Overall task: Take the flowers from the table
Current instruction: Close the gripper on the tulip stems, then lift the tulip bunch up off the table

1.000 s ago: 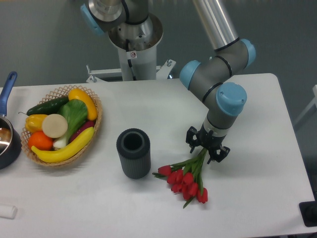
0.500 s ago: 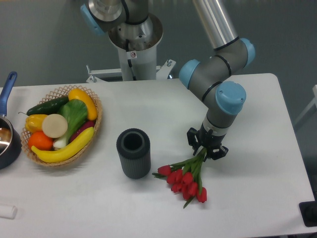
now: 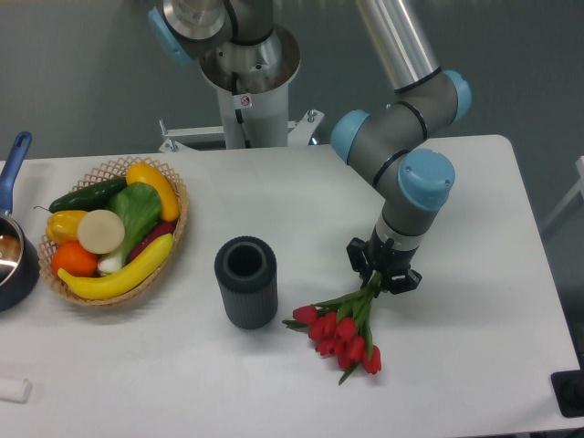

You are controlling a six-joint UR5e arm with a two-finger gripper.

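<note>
The flowers (image 3: 339,330), a bunch of red tulips with green stems, lie on the white table (image 3: 474,301) right of centre, heads toward the front. My gripper (image 3: 380,276) points down over the stem ends, and its fingers are closed around the stems. The tulip heads still rest near the tabletop, in front of and to the left of the gripper.
A dark grey ribbed cylinder vase (image 3: 245,281) stands upright just left of the flowers. A wicker basket (image 3: 173,239) of fruit and vegetables sits at the left. A dark pot (image 3: 13,265) with a blue handle is at the left edge. A small white object (image 3: 13,390) lies at the front left.
The gripper's fingers have closed in on the stems. The bunch shifted slightly.
</note>
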